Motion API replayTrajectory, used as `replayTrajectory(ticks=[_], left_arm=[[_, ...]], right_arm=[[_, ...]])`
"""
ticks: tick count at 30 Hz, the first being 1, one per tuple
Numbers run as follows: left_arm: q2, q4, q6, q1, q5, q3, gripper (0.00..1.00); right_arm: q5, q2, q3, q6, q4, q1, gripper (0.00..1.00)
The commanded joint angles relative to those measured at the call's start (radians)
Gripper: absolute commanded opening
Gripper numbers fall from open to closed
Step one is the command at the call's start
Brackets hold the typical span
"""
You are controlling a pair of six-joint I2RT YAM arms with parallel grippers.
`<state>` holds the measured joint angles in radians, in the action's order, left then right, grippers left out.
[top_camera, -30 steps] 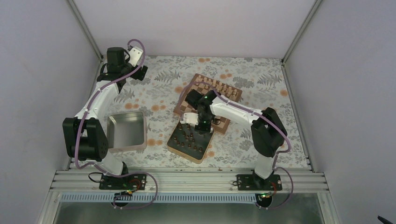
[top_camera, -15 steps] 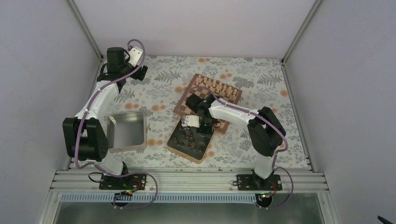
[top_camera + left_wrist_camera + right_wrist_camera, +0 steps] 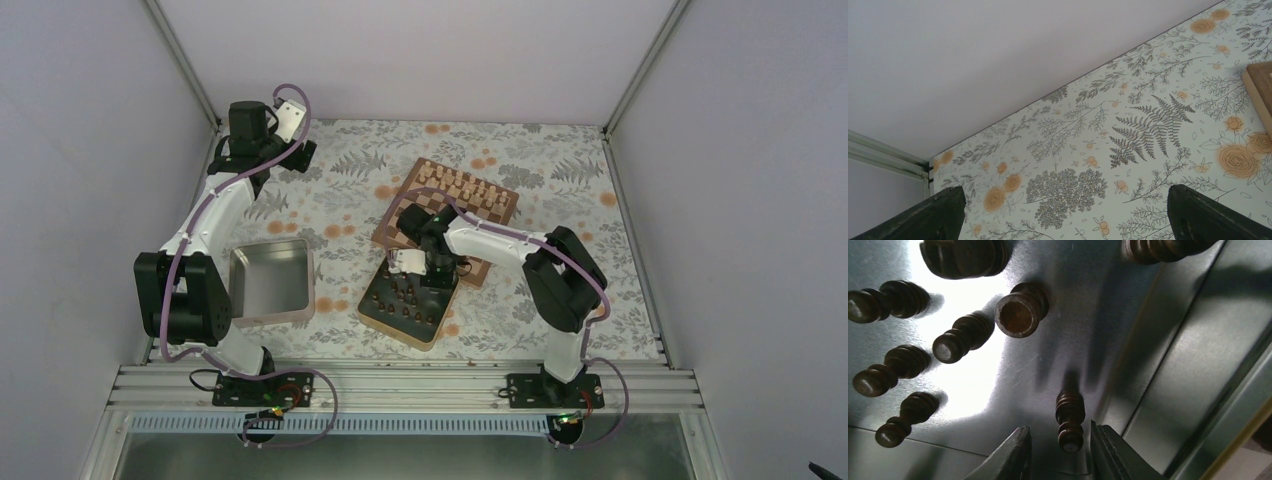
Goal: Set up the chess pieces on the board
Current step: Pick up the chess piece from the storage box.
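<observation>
The board point(image 3: 405, 228) lies at the table's middle, with pale tan chessmen along its far side. Several dark brown chess pieces point(image 3: 405, 298) stand in a metal tin point(image 3: 372, 312) just in front of the board. My right gripper point(image 3: 432, 274) is down inside this tin. In the right wrist view its jaws point(image 3: 1060, 450) are open on either side of one dark pawn point(image 3: 1070, 420), with a gap on each side. Other dark pieces point(image 3: 1020, 310) stand further in. My left gripper point(image 3: 298, 152) is open and empty at the far left, above the floral cloth point(image 3: 1068, 190).
An empty square metal tin point(image 3: 270, 282) sits at the near left, beside the left arm. The tin wall point(image 3: 1198, 355) rises right of my right gripper's fingers. A corner of the board point(image 3: 1260, 87) shows at the right edge of the left wrist view.
My right gripper has moved from the board's near edge down into the tin of dark pieces, and its jaws now straddle a pawn. The left arm has not moved.
</observation>
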<state>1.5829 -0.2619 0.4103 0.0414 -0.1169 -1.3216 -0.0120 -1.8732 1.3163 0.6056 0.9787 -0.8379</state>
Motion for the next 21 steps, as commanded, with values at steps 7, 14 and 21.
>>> replayTrajectory(ticks=[7,14,21], left_arm=[[-0.019,0.006,-0.001,-0.003,-0.036,-0.012,1.0],[-0.019,0.003,-0.002,-0.003,-0.038,-0.018,1.0],[-0.024,0.0,-0.002,-0.002,-0.034,-0.024,1.0]], right_arm=[[0.007,-0.009,-0.023,-0.019,-0.015,-0.01,0.15],[-0.037,0.045,0.002,-0.022,0.014,-0.01,0.1],[-0.055,0.14,0.085,-0.02,0.084,0.02,0.08]])
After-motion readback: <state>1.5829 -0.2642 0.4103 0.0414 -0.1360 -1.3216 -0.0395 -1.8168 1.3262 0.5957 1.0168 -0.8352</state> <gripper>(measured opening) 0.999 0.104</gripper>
